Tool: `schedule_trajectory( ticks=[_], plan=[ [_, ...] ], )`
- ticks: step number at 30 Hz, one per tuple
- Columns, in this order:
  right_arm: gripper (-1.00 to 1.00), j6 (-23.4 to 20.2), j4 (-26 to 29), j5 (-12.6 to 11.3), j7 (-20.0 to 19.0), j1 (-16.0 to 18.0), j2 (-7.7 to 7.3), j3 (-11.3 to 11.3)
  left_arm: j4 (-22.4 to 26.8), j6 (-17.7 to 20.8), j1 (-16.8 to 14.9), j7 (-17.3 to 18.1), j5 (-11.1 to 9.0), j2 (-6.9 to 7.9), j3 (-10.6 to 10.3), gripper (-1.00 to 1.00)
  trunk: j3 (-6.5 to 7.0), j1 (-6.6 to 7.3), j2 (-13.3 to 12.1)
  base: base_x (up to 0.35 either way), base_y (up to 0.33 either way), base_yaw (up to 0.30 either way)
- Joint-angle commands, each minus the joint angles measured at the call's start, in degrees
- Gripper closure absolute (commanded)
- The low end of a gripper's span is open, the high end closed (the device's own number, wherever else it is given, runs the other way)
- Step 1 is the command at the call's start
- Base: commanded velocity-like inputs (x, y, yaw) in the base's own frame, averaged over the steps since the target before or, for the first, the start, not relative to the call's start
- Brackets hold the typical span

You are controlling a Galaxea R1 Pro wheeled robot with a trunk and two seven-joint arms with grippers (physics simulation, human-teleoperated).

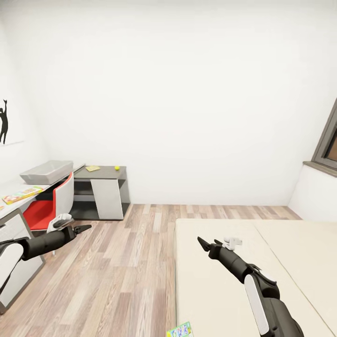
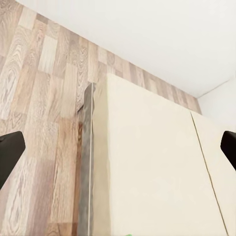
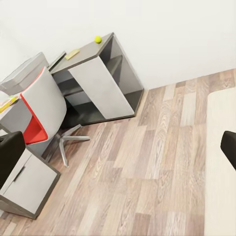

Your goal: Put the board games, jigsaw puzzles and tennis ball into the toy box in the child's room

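Here, both empty grippers, left (image 1: 84,228) and right (image 1: 202,242), hang with fingers spread over floor and bed (image 1: 220,290), ready for the board game (image 1: 180,330) at the mattress edge.

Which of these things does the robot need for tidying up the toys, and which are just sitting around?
Needed: toy box; table; dark cabinet; tennis ball; Skip-Bo box on the table; bed; colourful game box at the bed's near edge.

Just there: red chair; window; wall picture.
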State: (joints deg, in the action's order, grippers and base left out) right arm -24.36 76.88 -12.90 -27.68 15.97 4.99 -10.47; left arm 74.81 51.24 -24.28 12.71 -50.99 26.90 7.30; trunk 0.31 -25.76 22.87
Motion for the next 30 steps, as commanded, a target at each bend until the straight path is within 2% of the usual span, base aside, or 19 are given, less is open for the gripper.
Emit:
schedule_trajectory(
  ticks=[1, 9, 30],
  plan=[
    [-1.0, -0.5, 0.0, -0.5, -0.2, 0.0, 0.07, -0.2, 0.0, 0.3, 0.0, 0.4, 0.3, -0.01, 0.1, -1.0, -0.02, -0.02, 0.0, 0.0, 0.0, 0.0],
    [-1.0, -0.5, 0.0, -0.5, -0.2, 0.0, 0.04, -0.2, 0.0, 0.3, -0.1, 0.4, 0.3, -0.01, 0.1, -1.0, -0.02, -0.02, 0.0, 0.0, 0.13, 0.0],
    [-1.0, -0.5, 0.0, -0.5, -0.2, 0.0, 0.11, -0.2, 0.0, 0.4, -0.1, 0.4, 0.3, 0.0, 0.2, -1.0, -0.02, -0.02, 0.0, 0.0, 0.283, 0.0]
  ],
)
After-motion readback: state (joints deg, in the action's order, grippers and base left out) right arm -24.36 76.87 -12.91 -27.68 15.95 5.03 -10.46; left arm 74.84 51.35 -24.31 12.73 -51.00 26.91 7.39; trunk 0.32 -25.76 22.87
